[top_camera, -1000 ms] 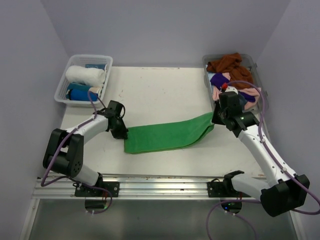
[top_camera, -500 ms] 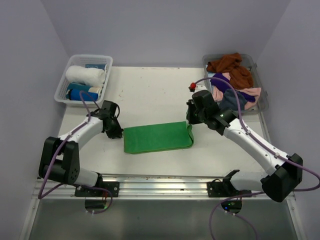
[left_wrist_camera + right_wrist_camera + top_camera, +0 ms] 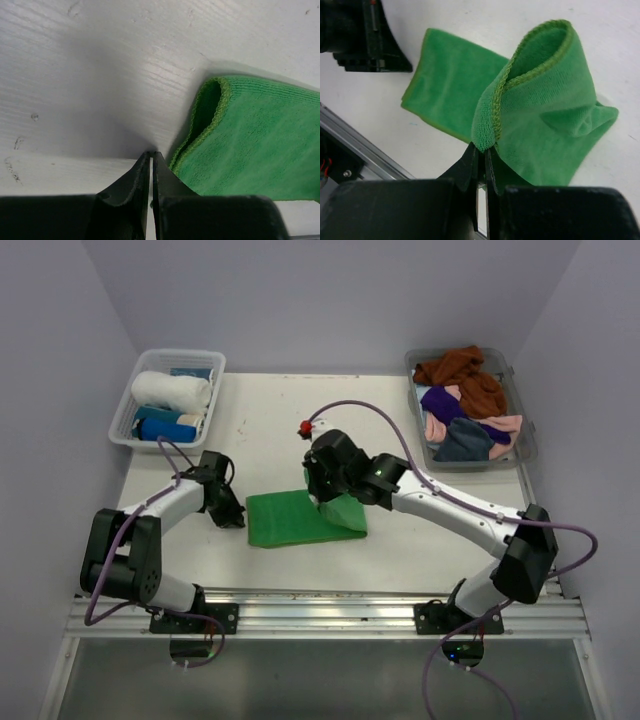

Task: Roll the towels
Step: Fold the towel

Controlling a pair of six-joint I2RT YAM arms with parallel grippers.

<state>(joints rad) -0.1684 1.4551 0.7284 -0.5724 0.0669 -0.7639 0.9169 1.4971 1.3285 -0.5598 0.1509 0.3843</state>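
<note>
Bright green towel (image 3: 292,521) lies folded, one end raised.

No text, label, brand, number or sign is showing legibly in any of the three views.
</note>
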